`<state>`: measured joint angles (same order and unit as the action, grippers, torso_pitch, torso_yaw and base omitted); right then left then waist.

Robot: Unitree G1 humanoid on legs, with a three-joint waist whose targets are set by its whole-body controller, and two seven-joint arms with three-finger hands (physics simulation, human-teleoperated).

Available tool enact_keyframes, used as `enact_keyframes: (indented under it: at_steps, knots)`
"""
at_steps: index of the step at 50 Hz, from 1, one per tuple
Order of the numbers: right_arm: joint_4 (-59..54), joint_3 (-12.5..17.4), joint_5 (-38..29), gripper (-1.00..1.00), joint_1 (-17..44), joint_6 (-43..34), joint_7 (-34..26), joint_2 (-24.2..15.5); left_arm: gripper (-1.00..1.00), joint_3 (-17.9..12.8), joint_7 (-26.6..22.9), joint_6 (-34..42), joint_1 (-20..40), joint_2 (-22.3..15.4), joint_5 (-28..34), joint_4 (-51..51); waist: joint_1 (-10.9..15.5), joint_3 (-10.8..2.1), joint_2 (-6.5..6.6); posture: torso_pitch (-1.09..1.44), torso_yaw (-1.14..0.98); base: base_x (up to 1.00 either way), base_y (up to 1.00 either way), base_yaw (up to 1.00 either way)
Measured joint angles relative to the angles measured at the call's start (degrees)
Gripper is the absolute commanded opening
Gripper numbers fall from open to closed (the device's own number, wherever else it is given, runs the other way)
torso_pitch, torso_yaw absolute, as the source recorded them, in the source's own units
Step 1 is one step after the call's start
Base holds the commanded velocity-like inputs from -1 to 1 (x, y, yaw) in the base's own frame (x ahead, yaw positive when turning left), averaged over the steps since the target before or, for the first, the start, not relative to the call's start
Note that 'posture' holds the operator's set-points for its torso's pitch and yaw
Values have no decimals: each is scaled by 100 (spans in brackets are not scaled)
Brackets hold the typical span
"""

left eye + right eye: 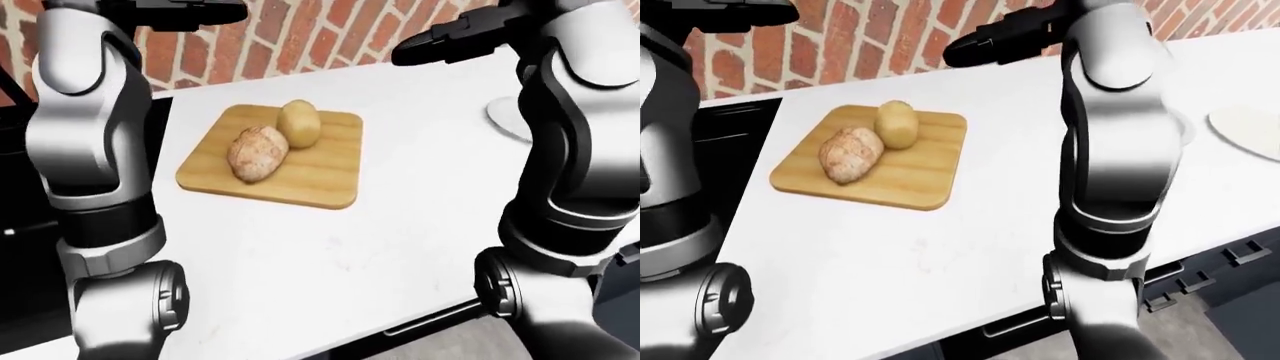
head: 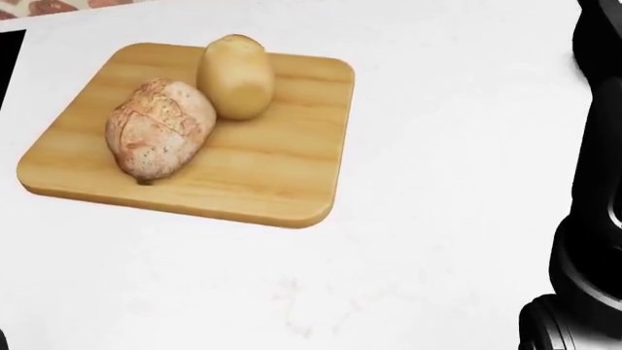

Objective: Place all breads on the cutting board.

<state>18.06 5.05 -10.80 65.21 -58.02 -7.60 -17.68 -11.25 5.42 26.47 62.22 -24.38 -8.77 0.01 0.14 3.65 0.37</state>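
Observation:
A wooden cutting board (image 2: 262,175) lies on the white counter (image 2: 437,219). Two breads lie on it, touching: a brown crusty loaf (image 2: 155,127) on the left and a pale oval roll (image 2: 235,76) above and to its right. Both arms are raised high above the counter. My left hand (image 1: 232,12) is at the top left of the left-eye view, partly cut off, fingers stretched out and empty. My right hand (image 1: 408,51) is at the top right, above and right of the board, fingers stretched out and empty.
A white plate (image 1: 1245,127) lies on the counter at the right. A red brick wall (image 1: 300,37) runs along the counter's top edge. A dark appliance (image 1: 735,124) adjoins the counter's left edge. My right arm (image 1: 1110,150) hides part of the counter.

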Motion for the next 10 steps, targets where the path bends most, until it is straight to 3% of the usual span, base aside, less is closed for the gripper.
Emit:
enact_keyframes:
  at_steps: [10]
  knots:
    - [578,6,-355,100,-452,684,0,-16,100,28,373,-781,-236,27,25,-847,-12,42,8,0,0,0,0,0]
